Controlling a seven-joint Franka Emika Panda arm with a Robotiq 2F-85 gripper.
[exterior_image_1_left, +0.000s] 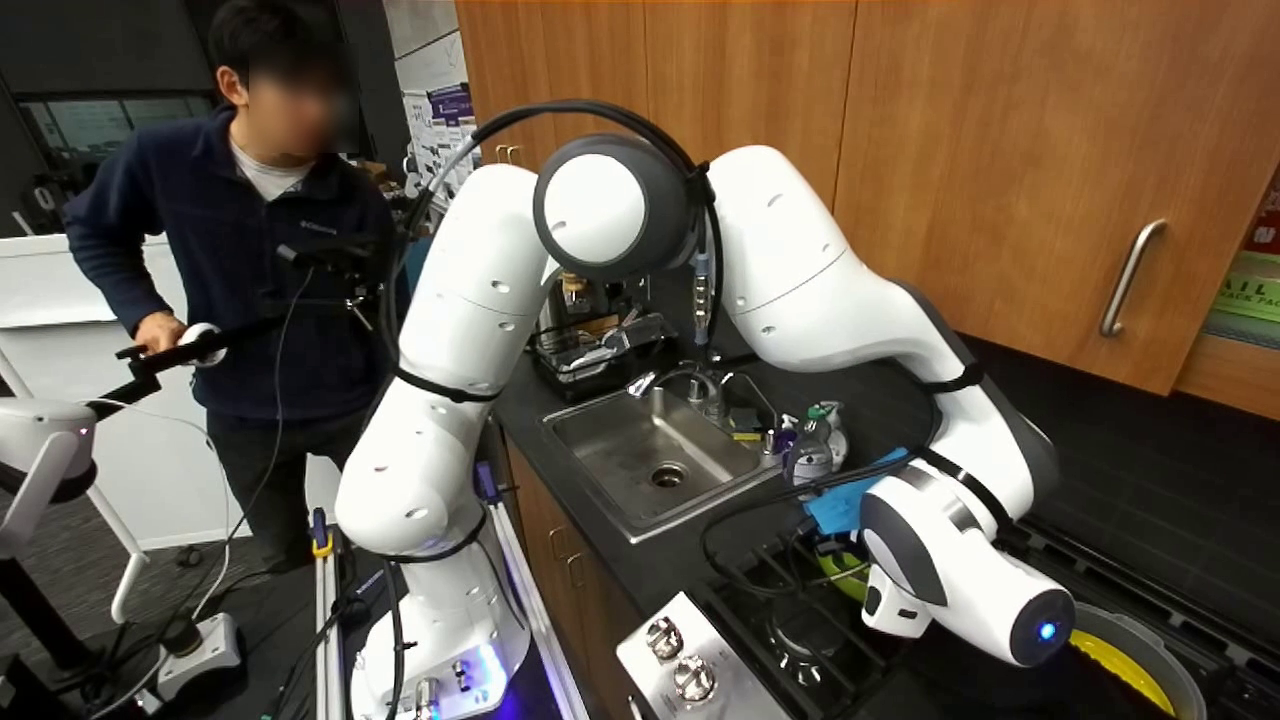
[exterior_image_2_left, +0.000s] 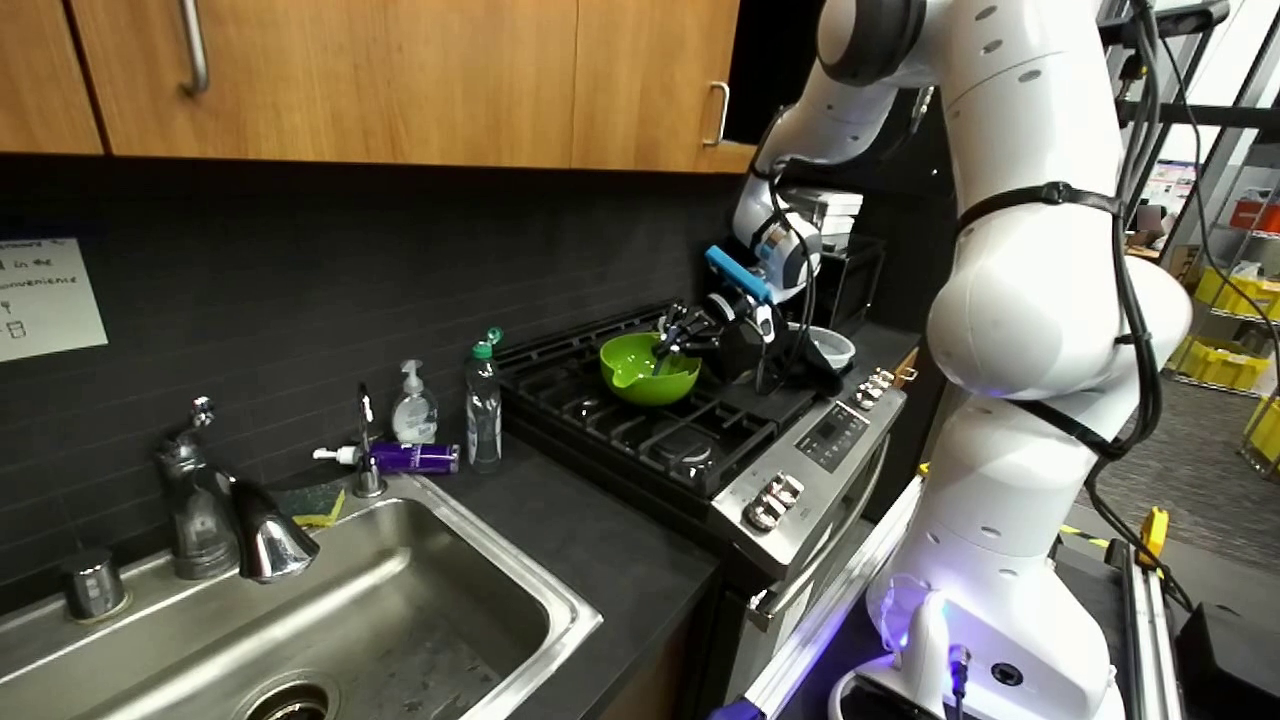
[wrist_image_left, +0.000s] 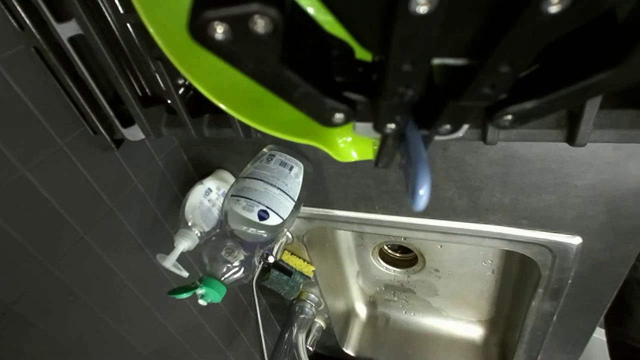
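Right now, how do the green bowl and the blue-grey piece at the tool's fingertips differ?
Colour: the green bowl is bright lime; the blue-grey piece is duller.
Shape: the bowl is wide and round with a spout; the piece is narrow, with a rounded tip.
Support: the bowl rests on the stove; the piece appears pinched in the tool.
Shared: both look smooth and shiny.
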